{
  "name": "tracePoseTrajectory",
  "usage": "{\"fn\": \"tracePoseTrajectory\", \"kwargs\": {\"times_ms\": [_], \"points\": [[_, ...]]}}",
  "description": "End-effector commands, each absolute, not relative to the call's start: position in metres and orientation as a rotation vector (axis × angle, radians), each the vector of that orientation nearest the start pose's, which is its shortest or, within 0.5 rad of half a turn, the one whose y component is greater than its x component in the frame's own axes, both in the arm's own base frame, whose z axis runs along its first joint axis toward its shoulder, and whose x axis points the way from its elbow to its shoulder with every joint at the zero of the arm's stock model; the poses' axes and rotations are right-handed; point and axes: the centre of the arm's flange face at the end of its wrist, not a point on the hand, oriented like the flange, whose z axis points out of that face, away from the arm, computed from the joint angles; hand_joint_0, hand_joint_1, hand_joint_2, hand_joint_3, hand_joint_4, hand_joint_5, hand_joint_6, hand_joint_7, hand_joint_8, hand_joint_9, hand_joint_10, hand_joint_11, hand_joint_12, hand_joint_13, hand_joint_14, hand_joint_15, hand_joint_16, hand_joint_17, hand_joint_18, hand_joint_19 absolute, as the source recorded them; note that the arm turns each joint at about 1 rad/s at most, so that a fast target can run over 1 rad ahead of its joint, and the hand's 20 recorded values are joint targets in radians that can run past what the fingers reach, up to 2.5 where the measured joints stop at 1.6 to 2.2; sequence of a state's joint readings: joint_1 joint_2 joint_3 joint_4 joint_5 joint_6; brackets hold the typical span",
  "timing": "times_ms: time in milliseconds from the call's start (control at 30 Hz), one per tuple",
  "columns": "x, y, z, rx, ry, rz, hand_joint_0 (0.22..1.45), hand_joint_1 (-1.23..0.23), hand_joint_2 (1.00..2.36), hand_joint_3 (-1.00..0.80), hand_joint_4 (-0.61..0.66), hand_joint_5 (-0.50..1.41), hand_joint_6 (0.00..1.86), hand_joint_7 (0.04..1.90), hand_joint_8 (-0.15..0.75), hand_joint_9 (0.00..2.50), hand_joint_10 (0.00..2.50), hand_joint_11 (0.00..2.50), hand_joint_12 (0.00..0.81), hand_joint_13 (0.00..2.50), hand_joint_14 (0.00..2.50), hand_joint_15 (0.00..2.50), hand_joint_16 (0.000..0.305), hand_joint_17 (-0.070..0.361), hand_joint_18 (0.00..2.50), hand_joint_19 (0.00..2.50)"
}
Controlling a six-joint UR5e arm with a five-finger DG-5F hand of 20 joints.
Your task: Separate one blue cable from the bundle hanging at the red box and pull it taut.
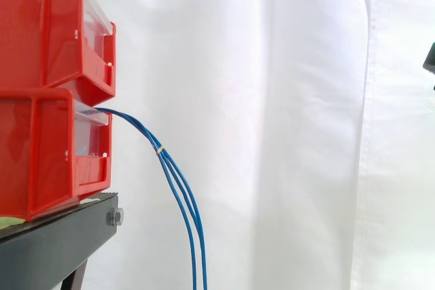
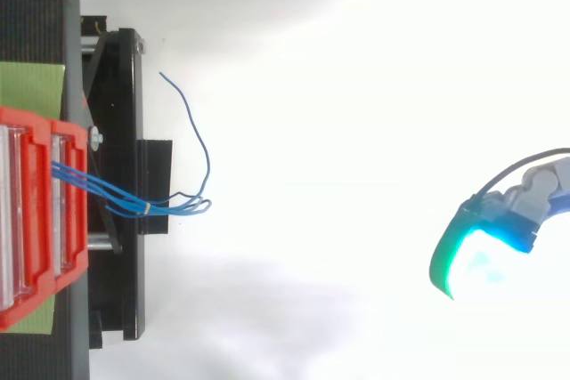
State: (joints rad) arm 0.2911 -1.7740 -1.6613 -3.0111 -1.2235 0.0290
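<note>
Several thin blue cables [image 1: 181,191] come out of the lower red bin [image 1: 41,161] and hang down in front of the white curtain. A pale tie [image 1: 160,150] binds them just below the bin. From above, the bundle [image 2: 116,195] leaves the red bin [image 2: 40,220], and one strand [image 2: 198,131] curls away on its own. My hand [image 2: 527,195] is far to the right of the cables, well apart from them. Its glowing green-cyan fingertip [image 2: 463,255] points towards the bins. The hand is open and holds nothing.
A second red bin [image 1: 41,25] is stacked on the lower one. Both stand on a black stand [image 1: 54,242] with a bolt at its edge. A wide stretch of white curtain lies between the cables and the hand.
</note>
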Motion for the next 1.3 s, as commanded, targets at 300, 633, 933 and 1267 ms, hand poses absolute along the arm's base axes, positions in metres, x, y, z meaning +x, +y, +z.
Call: {"fn": "tracePoseTrajectory", "kwargs": {"times_ms": [300, 633, 933, 1267], "points": [[0.592, -0.008, 0.304, 1.366, 1.213, 1.065, 0.54, -0.49, 1.0, -0.5, 0.21, -0.21, 0.5, 0.8, 0.251, 0.45, 0.01, 0.18, 0.305, 0.33, 0.0, 0.06, 0.044, 0.099, 0.39, 0.41], [0.613, -0.017, 0.269, 1.388, 1.131, 1.032, 0.54, -0.49, 1.0, -0.5, 0.21, -0.21, 0.5, 0.81, 0.25, 0.45, 0.01, 0.18, 0.29, 0.3, 0.0, 0.05, 0.044, 0.098, 0.38, 0.41], [0.625, -0.028, 0.273, 1.368, 1.097, 0.962, 0.54, -0.49, 1.0, -0.5, 0.21, -0.21, 0.5, 0.8, 0.248, 0.45, 0.01, 0.17, 0.296, 0.28, 0.0, 0.05, 0.043, 0.097, 0.35, 0.39], [0.658, -0.032, 0.258, 1.373, 1.056, 0.95, 0.54, -0.49, 1.0, -0.5, 0.21, -0.21, 0.5, 0.8, 0.248, 0.44, 0.01, 0.18, 0.302, 0.27, 0.0, 0.05, 0.043, 0.097, 0.33, 0.38]]}}
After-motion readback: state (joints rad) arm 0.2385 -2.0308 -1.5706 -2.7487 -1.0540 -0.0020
